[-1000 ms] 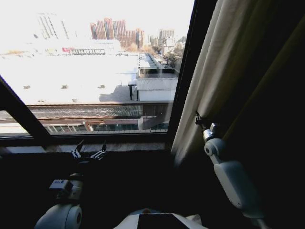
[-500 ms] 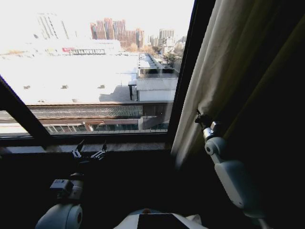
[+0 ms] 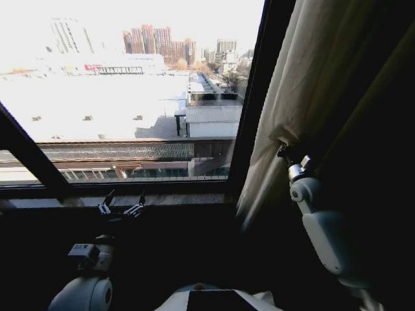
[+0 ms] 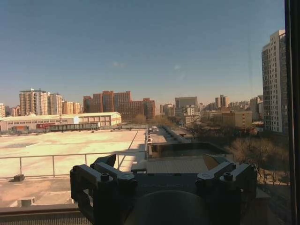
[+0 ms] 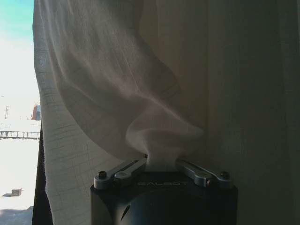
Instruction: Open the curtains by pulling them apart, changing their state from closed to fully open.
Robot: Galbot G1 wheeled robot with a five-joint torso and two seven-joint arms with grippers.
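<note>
Pinching a bunched fold of the sheer, pleated cream curtain [image 5: 140,84], the right hand [image 5: 161,165] holds it clamped.

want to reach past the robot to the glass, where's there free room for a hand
Free: the window sill stretch between the open left hand and the curtain edge. Crowded: the right side, where the right hand pinches bunched curtain fabric.

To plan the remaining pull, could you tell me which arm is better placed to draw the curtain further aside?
The right: its gripper already pinches the curtain. The left gripper hovers open near the windowsill, touching no fabric.
</note>
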